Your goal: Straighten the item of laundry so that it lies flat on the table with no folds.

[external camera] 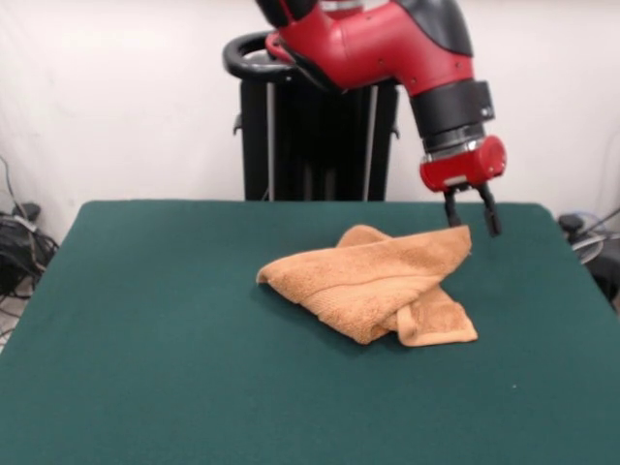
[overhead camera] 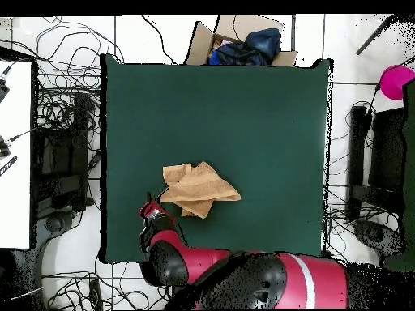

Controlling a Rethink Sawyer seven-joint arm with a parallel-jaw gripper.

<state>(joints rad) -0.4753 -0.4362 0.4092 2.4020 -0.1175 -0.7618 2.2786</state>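
The small orange-tan terry towel [external camera: 373, 283] lies crumpled a little past the middle of the wide table with the dark green felt-like top [external camera: 145, 339]. It is folded over itself in several layers: from the front, one broad flap runs across the top, and a smaller squarish corner sticks out from under it toward the near side. A rounded bump of cloth peeks up behind the top flap. I can make out a faint woven band along one folded edge, but how many layers lie underneath is hidden.

The red and black arm's gripper [external camera: 472, 215] hangs just beside the towel's raised far corner. Its two thin dark fingers [external camera: 490, 215] point downward with a clear gap between them, and nothing sits in that gap, so it is spread apart and empty. From the front the nearer fingertip seems to be right at the cloth's edge, but I cannot tell whether it is touching or just behind it. The arm's upper part is cut off at the top of the front view.

From overhead, the towel [overhead camera: 197, 189] shows as a ragged pile, and the gripper [overhead camera: 152, 204] is mostly covered by the red wrist, so its fingers are hard to make out there.
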